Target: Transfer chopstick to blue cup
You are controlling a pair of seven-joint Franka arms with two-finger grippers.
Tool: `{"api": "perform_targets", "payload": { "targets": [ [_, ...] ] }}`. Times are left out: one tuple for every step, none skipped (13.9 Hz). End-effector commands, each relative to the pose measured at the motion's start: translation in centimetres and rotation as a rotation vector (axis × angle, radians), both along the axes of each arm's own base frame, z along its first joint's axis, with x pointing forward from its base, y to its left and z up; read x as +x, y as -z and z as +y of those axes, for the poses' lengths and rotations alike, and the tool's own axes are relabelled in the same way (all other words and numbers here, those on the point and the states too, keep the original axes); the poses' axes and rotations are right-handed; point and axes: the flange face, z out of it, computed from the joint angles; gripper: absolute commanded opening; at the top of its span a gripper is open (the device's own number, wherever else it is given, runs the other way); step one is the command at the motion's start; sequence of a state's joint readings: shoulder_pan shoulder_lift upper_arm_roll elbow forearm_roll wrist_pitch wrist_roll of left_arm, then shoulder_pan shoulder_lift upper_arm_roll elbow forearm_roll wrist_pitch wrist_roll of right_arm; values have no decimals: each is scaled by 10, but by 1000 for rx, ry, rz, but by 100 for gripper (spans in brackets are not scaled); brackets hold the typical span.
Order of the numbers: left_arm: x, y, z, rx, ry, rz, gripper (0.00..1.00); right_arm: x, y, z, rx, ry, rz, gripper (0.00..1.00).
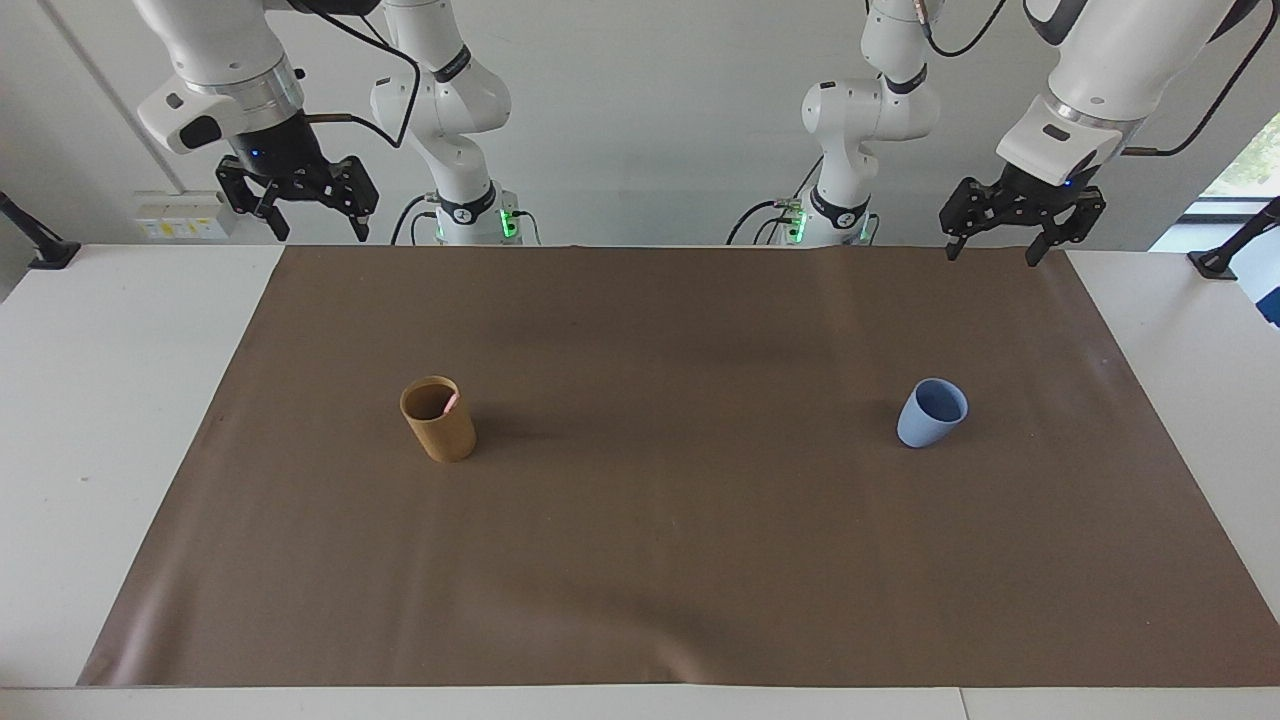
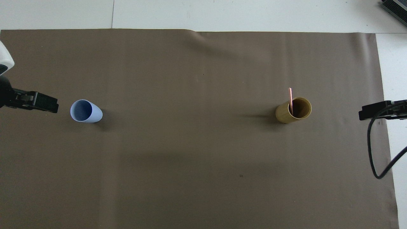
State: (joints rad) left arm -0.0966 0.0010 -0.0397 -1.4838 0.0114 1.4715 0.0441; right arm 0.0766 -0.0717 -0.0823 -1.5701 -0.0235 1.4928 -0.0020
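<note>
A thin pale-pink chopstick (image 2: 290,98) stands in the tan-brown cup (image 2: 294,110), and only its pink tip (image 1: 451,402) shows in the facing view. This brown cup (image 1: 438,420) sits toward the right arm's end of the table. The light-blue cup (image 1: 932,413) stands upright with nothing in it toward the left arm's end, also seen in the overhead view as the blue cup (image 2: 85,111). My right gripper (image 1: 318,230) hangs open, high over the mat's right-hand end, midway between front and back. My left gripper (image 1: 992,252) hangs open the same way at its own end. Neither holds anything.
A brown mat (image 1: 660,560) covers most of the white table (image 1: 90,420). A black cable (image 2: 373,152) loops down from the right arm over the mat's edge at that end.
</note>
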Motion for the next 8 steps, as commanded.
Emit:
{"api": "perform_targets", "payload": {
  "targets": [
    [-5, -3, 3, 6, 2, 0, 100, -3, 0, 0, 13, 23, 0, 100],
    [-4, -3, 3, 4, 3, -4, 100, -3, 0, 0, 15, 23, 0, 100],
    [-4, -2, 5, 4, 3, -1, 100, -3, 0, -1, 13, 24, 0, 100],
    [-4, -2, 7, 4, -6, -1, 100, -3, 0, -3, 15, 27, 0, 100],
    [-4, 1, 8, 4, -7, 6, 100, -3, 0, -3, 18, 30, 0, 100],
    [-4, 1, 9, 2, -9, 8, 100, -3, 0, -4, 18, 30, 0, 100],
    [-6, 0, 8, 2, -9, 5, 100, -3, 0, -4, 18, 29, -1, 100],
    [-6, 1, 9, 2, -7, 7, 100, -2, 0, -3, 18, 26, 0, 100]
  ]
}}
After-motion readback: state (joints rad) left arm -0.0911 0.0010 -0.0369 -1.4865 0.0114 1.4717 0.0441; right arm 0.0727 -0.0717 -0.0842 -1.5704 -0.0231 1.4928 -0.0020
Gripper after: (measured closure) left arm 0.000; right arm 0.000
